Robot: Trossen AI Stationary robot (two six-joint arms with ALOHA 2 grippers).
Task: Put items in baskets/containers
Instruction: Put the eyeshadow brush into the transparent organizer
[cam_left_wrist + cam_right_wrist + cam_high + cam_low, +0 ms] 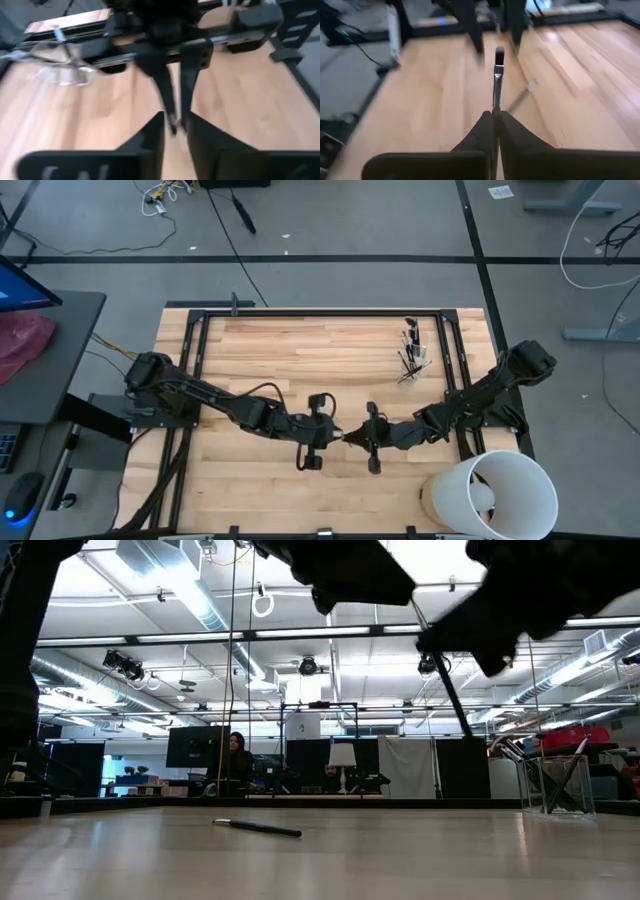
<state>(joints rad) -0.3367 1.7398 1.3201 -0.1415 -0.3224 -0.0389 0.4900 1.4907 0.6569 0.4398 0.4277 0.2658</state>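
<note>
A pale wooden desk (270, 360) sits on grey floor. From above, both dark arms meet near the front-middle; the left jaws (322, 432) and right jaws (366, 437) face each other, with the clear plastic cup (415, 361) of dark brushes toward the far right corner. At desk level, one slender dark brush (257, 828) lies flat, long axis sideways. The left wrist view shows its jaws apart. The right wrist view shows its jaws closed on a dark-handled, metal-collared makeup brush (497, 75) pointing at the left arm.

cup (67, 75) — motion-blurred | bucket (500, 498) — cut by bottom edge
</note>
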